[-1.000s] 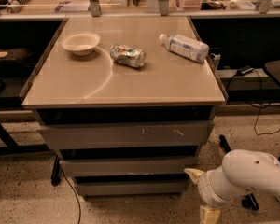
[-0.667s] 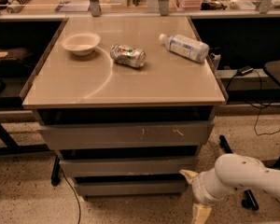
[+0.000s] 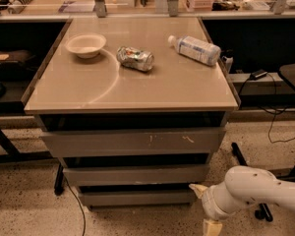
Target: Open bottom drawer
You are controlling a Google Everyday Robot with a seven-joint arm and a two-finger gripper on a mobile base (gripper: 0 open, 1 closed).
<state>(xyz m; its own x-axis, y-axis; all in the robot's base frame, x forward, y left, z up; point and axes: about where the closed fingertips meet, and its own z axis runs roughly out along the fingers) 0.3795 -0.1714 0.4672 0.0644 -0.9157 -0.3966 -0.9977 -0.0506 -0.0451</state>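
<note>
The bottom drawer [image 3: 137, 197] is the lowest and narrowest of three plain grey fronts under the table; it looks shut or nearly shut, with a dark gap above it. My gripper [image 3: 205, 208] is low at the right, just off the drawer's right end and close to the floor. Its two cream fingers [image 3: 196, 189] are spread apart with nothing between them; the upper one is near the drawer's right corner. The white arm [image 3: 258, 188] comes in from the right edge.
Above are the mid-sized drawer front [image 3: 137, 174] and the widest, scratched front [image 3: 132, 141]. The table top [image 3: 137, 87] carries a white bowl [image 3: 86, 45], a crushed can [image 3: 135, 58] and a plastic bottle [image 3: 195, 49]. Cables and a chair base [image 3: 250, 181] lie on the floor at the right.
My arm and gripper have shifted a little to the left, closer to the bottom drawer's right end. The drawers have not moved.
</note>
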